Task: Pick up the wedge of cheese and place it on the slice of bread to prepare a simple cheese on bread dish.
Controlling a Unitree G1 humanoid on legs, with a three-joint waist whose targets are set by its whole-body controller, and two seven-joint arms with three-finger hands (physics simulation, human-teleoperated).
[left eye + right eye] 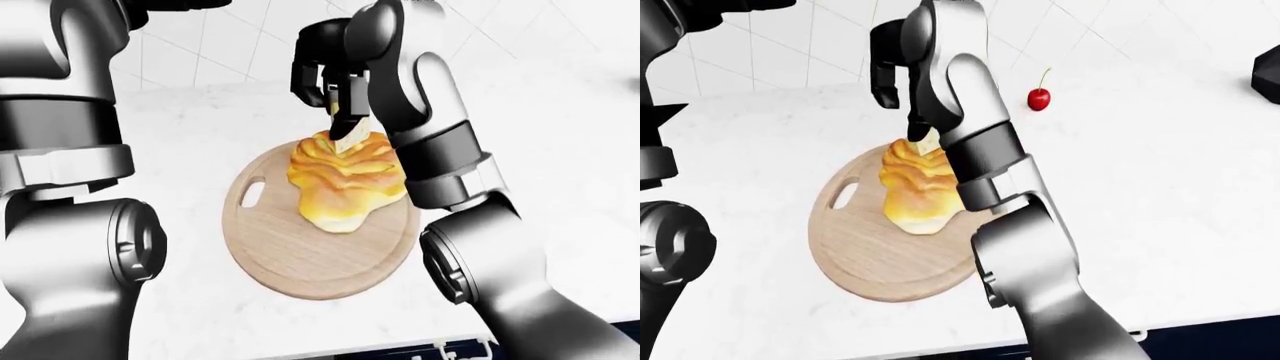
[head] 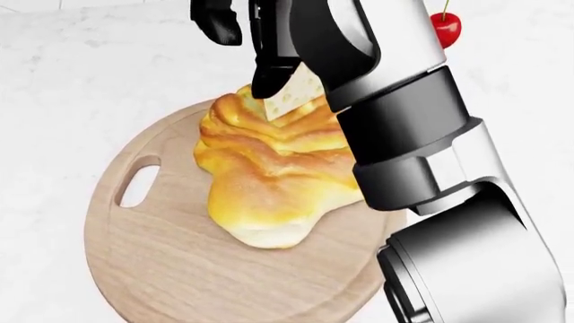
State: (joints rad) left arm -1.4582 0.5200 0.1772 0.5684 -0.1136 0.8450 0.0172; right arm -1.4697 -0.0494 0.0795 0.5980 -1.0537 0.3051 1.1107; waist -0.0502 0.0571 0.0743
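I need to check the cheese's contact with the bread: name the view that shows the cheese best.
The head view: the cheese is large, its holes clear, its lower tip on the bread. The left-eye view shows a sliver under the right hand; the right-eye view barely shows it.

Glossy silver-grey and black arm shells, rounded and segmented. Black bands ringing the right forearm [image 2: 404,128], with a white block below. Matte black fingers [image 2: 269,74]. Round black joint caps on the left arm [image 1: 125,247].

Most of the cheese wedge [image 2: 294,91] behind black fingers [image 2: 269,74] and forearm.
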